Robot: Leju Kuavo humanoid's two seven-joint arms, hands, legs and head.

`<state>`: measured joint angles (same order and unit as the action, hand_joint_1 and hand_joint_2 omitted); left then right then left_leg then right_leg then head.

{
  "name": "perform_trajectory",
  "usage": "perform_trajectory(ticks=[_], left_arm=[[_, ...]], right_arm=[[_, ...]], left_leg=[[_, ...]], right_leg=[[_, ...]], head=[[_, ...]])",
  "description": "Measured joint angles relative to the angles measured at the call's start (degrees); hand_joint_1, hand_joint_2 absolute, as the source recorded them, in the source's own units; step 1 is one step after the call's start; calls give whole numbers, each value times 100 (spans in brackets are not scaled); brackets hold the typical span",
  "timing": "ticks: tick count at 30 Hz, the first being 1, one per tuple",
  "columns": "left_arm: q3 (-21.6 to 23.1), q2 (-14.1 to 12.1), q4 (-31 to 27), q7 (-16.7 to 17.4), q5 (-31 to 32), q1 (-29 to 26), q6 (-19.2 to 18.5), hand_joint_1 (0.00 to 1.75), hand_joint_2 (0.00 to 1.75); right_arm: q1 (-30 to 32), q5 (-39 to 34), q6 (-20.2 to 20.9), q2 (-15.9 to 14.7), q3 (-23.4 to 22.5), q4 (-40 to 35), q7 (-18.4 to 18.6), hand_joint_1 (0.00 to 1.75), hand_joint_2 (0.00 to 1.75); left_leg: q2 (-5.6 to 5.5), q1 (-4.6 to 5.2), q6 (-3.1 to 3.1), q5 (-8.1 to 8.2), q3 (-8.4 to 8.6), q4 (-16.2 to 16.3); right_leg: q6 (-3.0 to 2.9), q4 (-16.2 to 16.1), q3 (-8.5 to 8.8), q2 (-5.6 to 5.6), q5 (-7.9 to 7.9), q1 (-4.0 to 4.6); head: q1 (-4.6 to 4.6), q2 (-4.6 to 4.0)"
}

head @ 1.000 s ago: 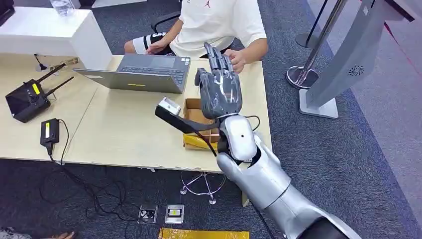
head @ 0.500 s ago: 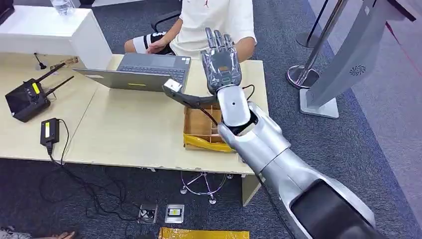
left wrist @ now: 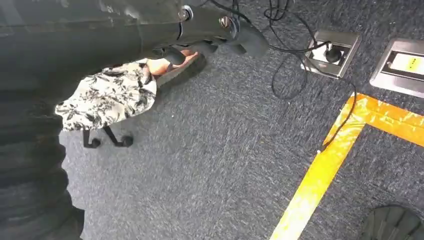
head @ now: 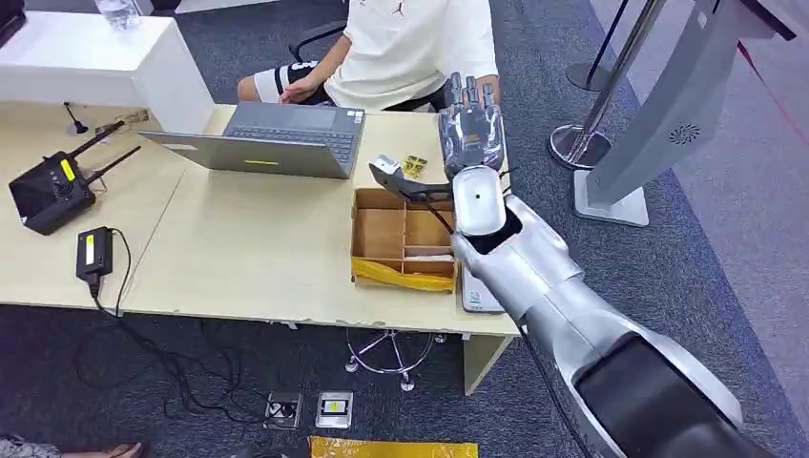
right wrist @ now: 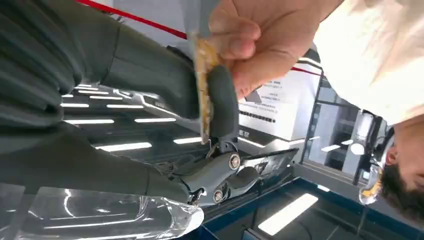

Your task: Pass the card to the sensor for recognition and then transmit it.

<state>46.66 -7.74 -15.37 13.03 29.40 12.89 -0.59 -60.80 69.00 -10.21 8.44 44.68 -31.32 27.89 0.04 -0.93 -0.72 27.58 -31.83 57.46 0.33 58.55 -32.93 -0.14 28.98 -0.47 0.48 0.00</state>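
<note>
As a person's hand (right wrist: 255, 45) grips it, thin gold-patterned card (right wrist: 202, 85), edge-on, pinched by right hand (head: 470, 135)

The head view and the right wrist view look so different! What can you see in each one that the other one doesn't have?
Head view alone: the table, a laptop, a cardboard box with compartments, a black remote controller and the robot's silver right arm.

Right wrist view alone: a thin card seen edge-on, pinched between the thumb and a finger of the right hand, and a person's hand gripping the card too, plus ceiling lights.

Both: the right hand and the person in a pale shirt.
</note>
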Motion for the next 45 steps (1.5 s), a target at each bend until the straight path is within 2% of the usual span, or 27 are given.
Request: perform_trajectory(ticks=[5,9,13,19,24,27,29,31,32,33,34,35,37,39,42,45], left_arm=[[0,20,0,-55,17,7,11,0,175],[-9,22,0,-120,-35,-43,66,0,175],[-87,-26,9,-136,-166,-239,99,0,175],[-312,-166,26,-136,-525,-661,557,0,175],[-524,-227,50,-127,-749,-784,701,0,175],[-625,-240,57,-107,-844,-796,745,0,175],[-712,-232,57,-107,-896,-796,767,0,175],[-767,-227,59,-107,-903,-812,767,0,175],[-789,-230,61,-107,-903,-818,769,0,175],[-808,-230,61,-109,-894,-818,769,0,175],[-815,-227,61,-122,-872,-817,767,0,175],[-815,-225,61,-131,-855,-814,767,0,175],[-815,-221,61,-151,-839,-820,765,0,175],[-815,-223,61,-160,-842,-818,721,0,175],[-811,-223,61,-160,-872,-809,498,0,175],[-807,-223,61,-160,-903,-808,321,0,175]], right_arm=[[2,-13,-426,-188,-194,31,-46,0,175],[195,-7,-608,-532,-475,-230,-54,0,175],[874,-387,-413,-1172,-1216,-1179,267,0,175],[2349,-839,-393,-2345,-2480,-2524,450,0,175],[3523,-1707,-972,-2900,-3266,-2608,543,0,175],[4011,-2422,-1551,-2986,-3608,-2281,320,0,175],[4290,-3153,-1837,-2968,-3862,-1658,-124,0,175],[4563,-3533,-1857,-2924,-4050,-960,-403,0,175],[4688,-3691,-1656,-2868,-4131,-659,-402,0,175],[4802,-3877,-1272,-2798,-4203,-419,-406,0,175],[4932,-4115,-697,-2697,-4292,-143,-409,0,175],[5074,-4243,-313,-2611,-4365,75,-420,0,175],[5369,-4225,350,-2339,-4454,524,-470,0,175],[5528,-4061,827,-2174,-4448,757,-507,0,175],[5571,-3726,1012,-1967,-4441,1058,-452,0,175],[5515,-2897,863,-1838,-4194,1132,-391,0,175]], left_leg=[[-2,0,0,0,1,0],[-2,1,1,1,7,3],[-15,2,4,3,5,7],[-26,2,18,20,0,5],[-16,2,22,29,3,4],[-5,-3,19,31,5,1],[-16,-12,16,34,8,2],[-31,-8,16,34,-2,1],[-28,-10,15,35,-2,1],[-23,-13,10,38,3,0],[-20,-17,9,41,4,0],[-21,-19,8,41,5,0],[-22,-18,7,42,0,-6],[-15,-18,4,44,1,-9],[4,-18,2,45,8,-11],[5,-17,1,42,10,-10]], right_leg=[[1,0,3,-1,-1,-1],[2,-2,11,-4,-1,-1],[2,-7,10,-15,-1,-2],[7,-17,23,-37,7,-2],[8,-19,16,-32,11,-2],[7,-18,11,-16,11,1],[6,-19,27,-23,19,12],[4,-18,22,-47,22,7],[2,-18,21,-44,23,10],[0,-18,20,-38,25,12],[-3,-18,23,-34,28,15],[-4,-18,24,-35,29,17],[-9,-16,20,-37,34,16],[-10,-14,15,-28,34,16],[-10,-12,18,-9,34,16],[-9,-11,18,-6,31,15]], head=[[-2,0],[0,0],[0,0],[2,0],[-6,0],[-7,0],[2,0],[-7,0],[-2,0],[-4,0],[0,0],[2,0],[-4,0],[-9,0],[-2,0],[-2,0]])
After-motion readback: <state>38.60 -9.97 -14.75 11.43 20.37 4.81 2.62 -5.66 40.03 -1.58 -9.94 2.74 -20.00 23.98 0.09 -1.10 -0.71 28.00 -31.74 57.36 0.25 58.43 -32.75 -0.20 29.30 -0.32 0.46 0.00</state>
